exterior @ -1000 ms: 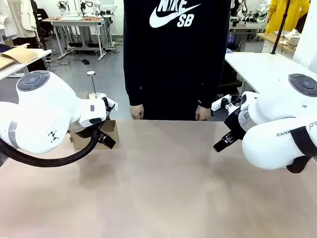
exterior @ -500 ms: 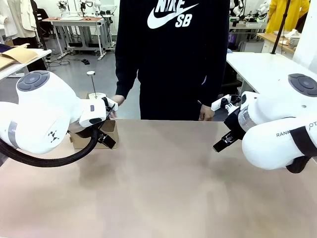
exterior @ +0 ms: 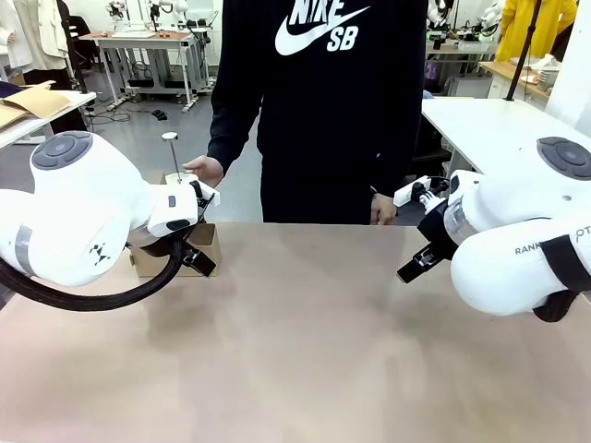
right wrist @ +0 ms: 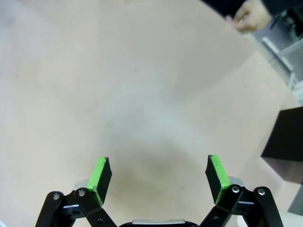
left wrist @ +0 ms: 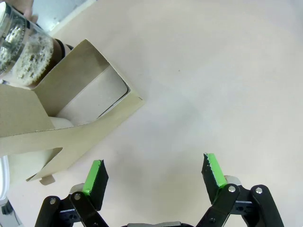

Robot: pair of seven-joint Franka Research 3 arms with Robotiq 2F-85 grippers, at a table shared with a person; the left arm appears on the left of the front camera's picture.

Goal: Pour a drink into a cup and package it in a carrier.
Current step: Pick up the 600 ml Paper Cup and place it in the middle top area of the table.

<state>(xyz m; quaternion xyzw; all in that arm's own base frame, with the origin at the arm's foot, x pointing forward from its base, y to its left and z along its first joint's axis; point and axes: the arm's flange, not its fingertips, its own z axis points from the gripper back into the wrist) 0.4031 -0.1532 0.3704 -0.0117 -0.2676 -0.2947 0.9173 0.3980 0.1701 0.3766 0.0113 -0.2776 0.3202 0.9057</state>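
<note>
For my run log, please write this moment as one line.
left gripper open, empty | right gripper open, empty | brown cardboard cup carrier on beige table | person's hand by clear glass jug

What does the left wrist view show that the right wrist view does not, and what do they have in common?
Left wrist view: the brown cardboard carrier, with a clear glass jug beside it, ahead of the open left gripper. Right wrist view: a person's hand and a black box, beyond the open right gripper. Both: bare beige table between spread green-padded fingers.
</note>
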